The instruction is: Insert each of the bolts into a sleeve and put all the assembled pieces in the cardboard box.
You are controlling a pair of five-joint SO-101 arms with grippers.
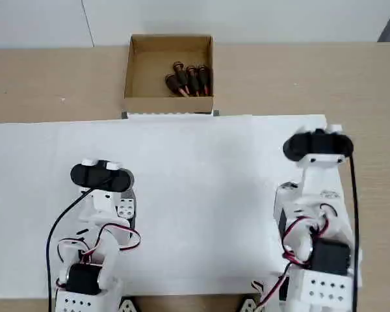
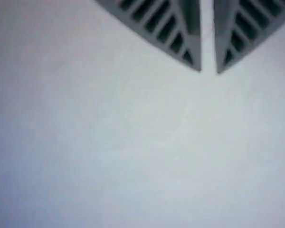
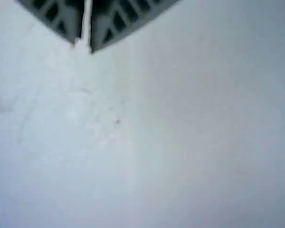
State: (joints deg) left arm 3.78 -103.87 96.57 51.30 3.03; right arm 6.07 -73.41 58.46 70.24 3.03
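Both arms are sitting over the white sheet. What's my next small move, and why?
Probably just leave both arms parked and call it done. All the assembled pieces I can see lie inside the cardboard box, and the left gripper and right gripper are shut on nothing above the white sheet.

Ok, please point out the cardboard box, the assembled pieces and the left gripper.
cardboard box (image 1: 143, 71), high view, bare floor inside it.
assembled pieces (image 1: 190, 79), high view, middle of the dark cluster.
left gripper (image 2: 208, 70), left wrist view, midway between its fingertips.
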